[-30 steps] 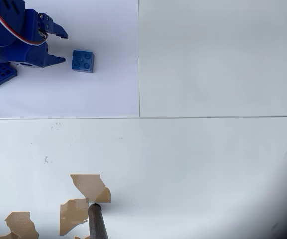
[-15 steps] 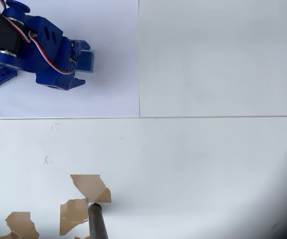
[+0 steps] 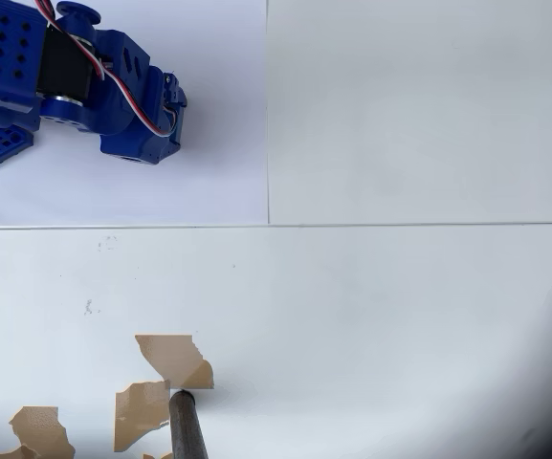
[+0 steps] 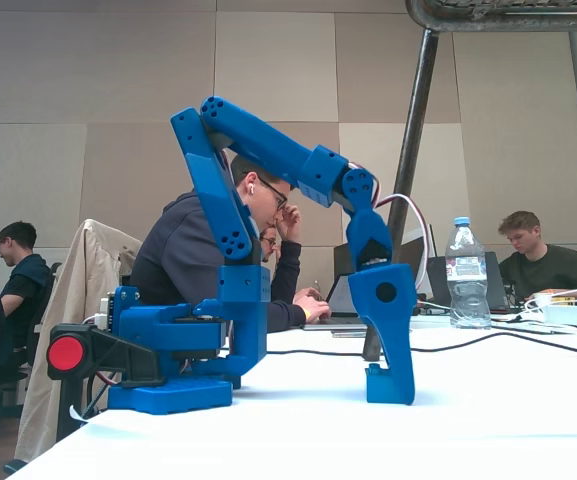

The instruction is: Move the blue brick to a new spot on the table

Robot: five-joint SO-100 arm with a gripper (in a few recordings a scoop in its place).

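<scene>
In the fixed view, the white table (image 4: 488,420) is seen in the foreground, and the blue arm is bent over so that its gripper (image 4: 389,385) is lowered to the surface, pointing straight down. The blue brick is hidden in only one of the views: in the overhead view the gripper (image 3: 168,120) is placed over the pale sheet at the upper left, and nothing of the brick can be made out beneath it. Whether the jaws are closed on the brick cannot be told, since they are covered from above and seen only side-on in the fixed view. Chipped brown patches (image 3: 172,359) and a dark rod (image 3: 187,428) are seen at the lower edge of the overhead view. Farther back, a water bottle (image 4: 465,273) and seated people (image 4: 208,250) are seen.
</scene>
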